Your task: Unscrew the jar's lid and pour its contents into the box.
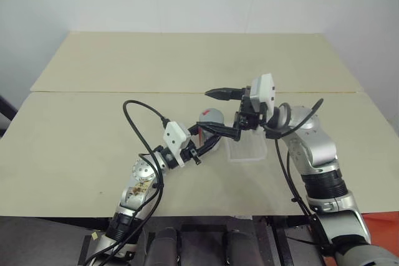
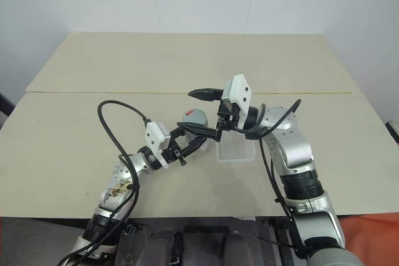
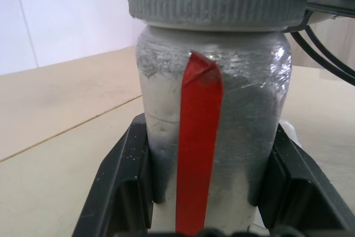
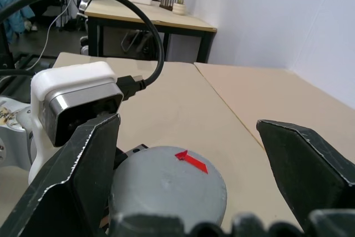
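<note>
Above the beige tabletop [image 1: 75,141], the left tool [image 1: 209,136] is clenched on the jar [image 3: 213,137], a silver-grey cylinder with a red vertical stripe and ribbed grey lid [image 4: 166,184], while the released right tool [image 4: 194,176] straddles that lid, the clear box [image 1: 246,151] just beside.

**Jar hemmed in, table open beyond**

Around the jar [image 1: 211,118], the left gripper [image 1: 212,136] clamps its sides and the spread right gripper [image 1: 225,112] straddles the lid [image 4: 167,184]. The box [image 1: 247,150] sits just right, seemingly apart. Farther out, the table [image 1: 187,60] lies open.
</note>
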`<state>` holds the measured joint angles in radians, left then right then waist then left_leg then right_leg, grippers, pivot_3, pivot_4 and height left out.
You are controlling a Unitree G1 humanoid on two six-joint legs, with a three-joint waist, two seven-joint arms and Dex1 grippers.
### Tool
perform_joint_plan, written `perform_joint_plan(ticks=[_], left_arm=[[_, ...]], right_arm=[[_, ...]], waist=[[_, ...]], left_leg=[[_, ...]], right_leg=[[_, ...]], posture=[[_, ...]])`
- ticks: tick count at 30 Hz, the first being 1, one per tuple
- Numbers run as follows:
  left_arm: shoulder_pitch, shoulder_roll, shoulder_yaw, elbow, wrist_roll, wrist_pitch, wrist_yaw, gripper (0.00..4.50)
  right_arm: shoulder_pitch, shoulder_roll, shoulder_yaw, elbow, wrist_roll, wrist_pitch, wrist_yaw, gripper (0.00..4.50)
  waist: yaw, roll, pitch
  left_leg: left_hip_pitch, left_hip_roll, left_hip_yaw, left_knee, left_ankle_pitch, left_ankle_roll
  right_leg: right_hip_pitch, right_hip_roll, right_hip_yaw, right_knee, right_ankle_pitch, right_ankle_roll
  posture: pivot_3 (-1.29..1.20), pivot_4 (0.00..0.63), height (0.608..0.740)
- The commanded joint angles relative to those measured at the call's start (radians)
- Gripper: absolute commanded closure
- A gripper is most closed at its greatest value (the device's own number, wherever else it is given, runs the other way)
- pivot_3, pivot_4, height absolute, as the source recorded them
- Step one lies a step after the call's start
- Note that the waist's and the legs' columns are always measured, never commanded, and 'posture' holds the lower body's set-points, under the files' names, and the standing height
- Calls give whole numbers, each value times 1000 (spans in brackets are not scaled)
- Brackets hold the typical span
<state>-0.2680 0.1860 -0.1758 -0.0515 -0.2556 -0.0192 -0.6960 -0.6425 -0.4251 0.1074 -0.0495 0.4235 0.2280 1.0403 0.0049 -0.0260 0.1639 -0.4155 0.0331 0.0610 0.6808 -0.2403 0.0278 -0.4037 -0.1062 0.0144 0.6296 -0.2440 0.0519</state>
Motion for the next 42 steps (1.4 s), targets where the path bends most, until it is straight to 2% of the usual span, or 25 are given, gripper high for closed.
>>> perform_joint_plan(ticks=[1, 19, 42], left_arm=[[-9, -3, 3, -28, -6, -33, -6, 2536], [-19, 1, 2, -13, -5, -40, -25, 2536], [-20, -2, 2, -13, 1, -44, -25, 2536]], right_arm=[[1, -30, -34, -7, -4, -17, 4, 22], [28, -103, -88, 15, -4, -54, 23, 22], [-23, -47, -74, 67, -43, -84, -29, 22]], waist=[[0, 0, 0], [1, 0, 0], [1, 0, 0]], left_leg=[[0, 0, 0, 0, 0, 0], [0, 0, 0, 0, 0, 0], [0, 0, 0, 0, 0, 0]], right_leg=[[0, 0, 0, 0, 0, 0], [0, 0, 0, 0, 0, 0], [0, 0, 0, 0, 0, 0]], posture=[[0, 150, 740], [0, 150, 740], [0, 150, 740]])
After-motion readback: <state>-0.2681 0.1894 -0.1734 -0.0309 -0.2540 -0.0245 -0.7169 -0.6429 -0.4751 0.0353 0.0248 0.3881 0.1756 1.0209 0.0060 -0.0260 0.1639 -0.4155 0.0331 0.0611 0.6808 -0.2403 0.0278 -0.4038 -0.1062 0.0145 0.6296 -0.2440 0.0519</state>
